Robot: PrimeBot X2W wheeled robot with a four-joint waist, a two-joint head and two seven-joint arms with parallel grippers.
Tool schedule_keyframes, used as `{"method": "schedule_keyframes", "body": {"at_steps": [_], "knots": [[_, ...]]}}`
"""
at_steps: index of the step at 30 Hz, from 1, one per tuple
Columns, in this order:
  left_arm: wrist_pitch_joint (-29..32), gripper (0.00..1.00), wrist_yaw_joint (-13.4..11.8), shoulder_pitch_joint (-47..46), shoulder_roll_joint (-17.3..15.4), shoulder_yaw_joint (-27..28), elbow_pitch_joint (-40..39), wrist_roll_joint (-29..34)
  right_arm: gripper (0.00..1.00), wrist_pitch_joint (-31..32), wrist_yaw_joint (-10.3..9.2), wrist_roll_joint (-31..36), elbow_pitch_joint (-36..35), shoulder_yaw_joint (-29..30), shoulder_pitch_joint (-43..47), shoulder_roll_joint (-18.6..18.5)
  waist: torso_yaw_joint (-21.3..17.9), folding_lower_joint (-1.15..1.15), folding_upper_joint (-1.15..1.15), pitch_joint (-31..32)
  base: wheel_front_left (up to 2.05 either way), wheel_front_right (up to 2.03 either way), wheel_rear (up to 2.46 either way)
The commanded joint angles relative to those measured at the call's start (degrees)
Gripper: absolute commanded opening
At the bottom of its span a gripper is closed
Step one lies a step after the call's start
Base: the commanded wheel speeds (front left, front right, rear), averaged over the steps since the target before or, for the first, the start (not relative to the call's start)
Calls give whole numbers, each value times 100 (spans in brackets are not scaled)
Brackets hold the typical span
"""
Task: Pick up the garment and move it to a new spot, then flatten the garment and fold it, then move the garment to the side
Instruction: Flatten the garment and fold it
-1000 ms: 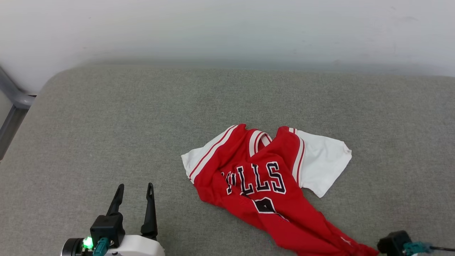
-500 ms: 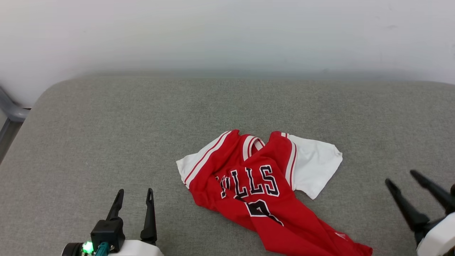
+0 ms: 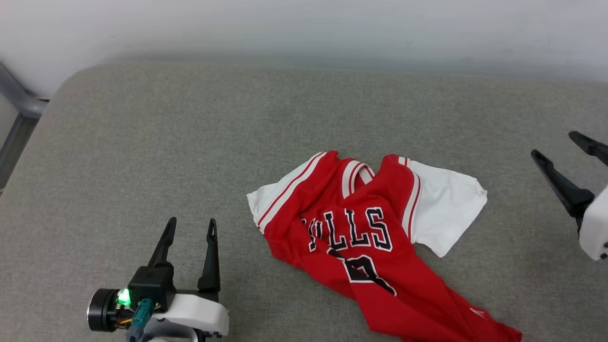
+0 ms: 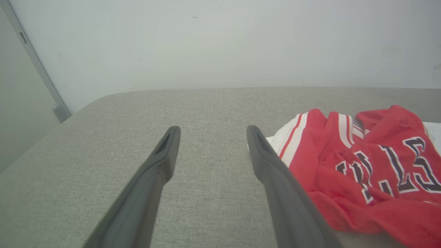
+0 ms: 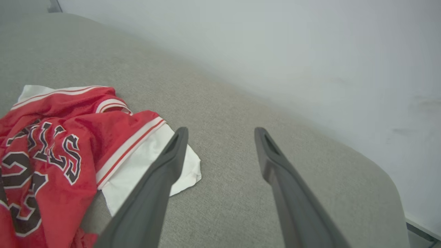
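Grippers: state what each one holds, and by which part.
Nothing is held. The left gripper and right gripper stand open, clear of the crumpled red jersey with white sleeves.

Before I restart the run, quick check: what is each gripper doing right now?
Left gripper: open, holding nothing.
Right gripper: open, holding nothing.

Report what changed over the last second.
The right gripper let go of the garment at its bottom hem, opened and drew away along the right side. The garment lies crumpled as before on the grey cushion. The left gripper stays open. The head camera shifted slightly.
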State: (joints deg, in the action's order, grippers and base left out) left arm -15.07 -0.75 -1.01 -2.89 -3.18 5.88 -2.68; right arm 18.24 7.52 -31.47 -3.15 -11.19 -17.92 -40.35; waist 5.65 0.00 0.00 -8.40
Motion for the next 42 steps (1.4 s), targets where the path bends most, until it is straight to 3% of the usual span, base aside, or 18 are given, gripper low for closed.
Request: {"method": "schedule_keyframes", "body": {"at_steps": [1, 7, 13, 21, 29, 30, 31, 32, 38, 42], "knots": [[-15, 100, -3, -117, 3, -20, -29, 18, 100, 265, -6, -123, 127, -187, -263, -120, 119, 0, 0, -202, 0, 0, 0], [-15, 100, -31, -358, 3, -146, -105, -43, 100, 1758, -6, -728, 639, -1161, -1117, -508, 295, 0, 0, -560, 0, 0, 0], [-15, 100, -76, -564, 3, -285, -124, -119, 100, 2745, -6, -1018, 1210, -1753, -1769, -438, 463, 0, 0, -879, 0, 0, 0], [-15, 100, -150, -741, 3, -399, -144, -189, 100, 2709, -6, -784, 2079, -2461, -2266, -125, 615, 0, 0, -1188, 0, 0, 0], [-15, 100, -214, -738, 3, -416, -109, -197, 100, 2382, -4, -946, 2927, -3170, -2026, 117, 585, 0, 0, -1210, 0, 0, 0], [-15, 100, -223, -722, 4, -406, -102, -200, 83, 2261, -4, -993, 2955, -3223, -2037, 143, 561, 0, 0, -1193, 0, 0, 0], [-15, 100, -224, -709, 3, -400, -94, -198, 15, 2069, -3, -1016, 2950, -3259, -2082, 148, 537, 0, 0, -1174, 0, 0, 0], [-15, 100, -217, -698, 3, -397, -85, -189, 0, 1899, -3, -1052, 2954, -3277, -2141, 135, 512, 0, 0, -1144, 0, 0, 0], [-15, 100, -156, -613, 2, -317, 3, -126, 0, 791, -7, -1262, 2837, -3198, -2462, -74, 327, 0, 0, -790, 0, 0, 0], [-15, 100, -147, -447, 2, -242, 40, -106, 0, 201, -7, -1468, 2503, -3189, -2151, -305, 219, 0, 0, -452, 0, 0, 0]]}}
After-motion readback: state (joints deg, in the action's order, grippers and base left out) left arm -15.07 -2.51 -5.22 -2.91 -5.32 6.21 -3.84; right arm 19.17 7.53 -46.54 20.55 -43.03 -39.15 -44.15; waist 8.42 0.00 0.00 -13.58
